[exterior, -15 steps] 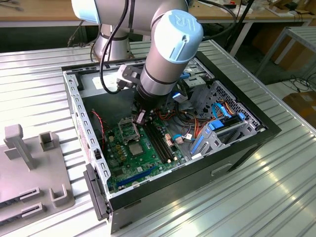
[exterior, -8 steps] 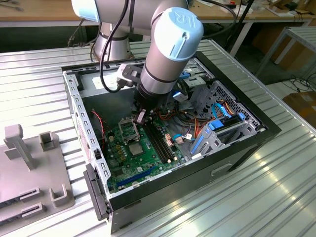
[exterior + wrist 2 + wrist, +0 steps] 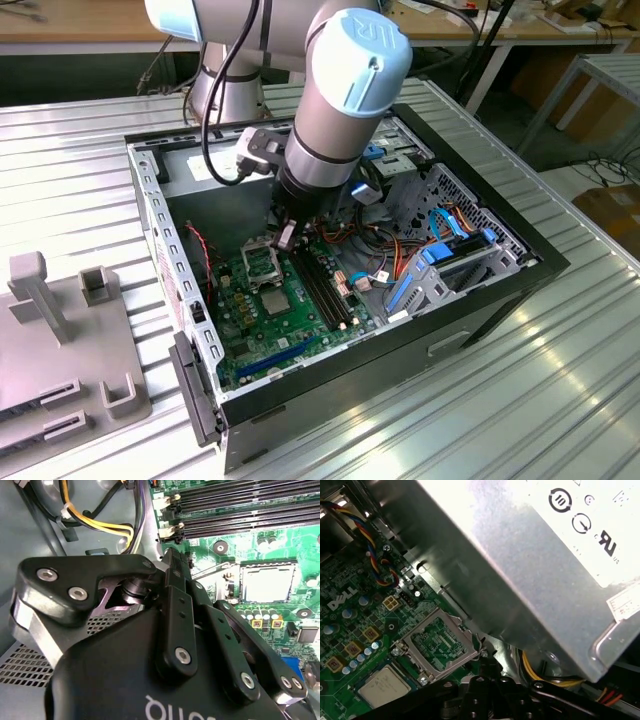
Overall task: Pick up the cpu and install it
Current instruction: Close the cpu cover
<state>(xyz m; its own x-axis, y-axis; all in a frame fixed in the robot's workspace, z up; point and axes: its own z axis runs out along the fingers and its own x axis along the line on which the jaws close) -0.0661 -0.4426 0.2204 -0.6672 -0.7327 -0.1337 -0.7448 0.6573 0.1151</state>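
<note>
Closest thing to the lens in the second wrist view is the gripper (image 3: 169,556), a big black body with bolted linkage arms. The fingers are clenched shut, and I can't make out anything held in them.

The cpu (image 3: 382,685) is the little flat square with the dull silver top, lying flat on the green motherboard (image 3: 350,630). In the exterior view the cpu (image 3: 275,300) sits near the middle of the board. Just beside it is the socket frame (image 3: 438,643), silver and black with a hollow middle that shows green. The gripper (image 3: 286,238) hangs right above the socket frame (image 3: 261,262) in the exterior view, apart from the cpu.

Next out are the long black memory slots (image 3: 240,515), running beside the socket frame (image 3: 267,582). A silver power supply box (image 3: 545,555) looms over the board in the first wrist view, with yellow cables (image 3: 540,675) under its edge.

All of this sits inside an open black computer case (image 3: 480,312) with blue drive brackets (image 3: 440,262) toward the exterior view's right. The case lies on a ribbed metal bench (image 3: 500,420), and a grey fixture (image 3: 60,340) sits on the exterior view's left.
</note>
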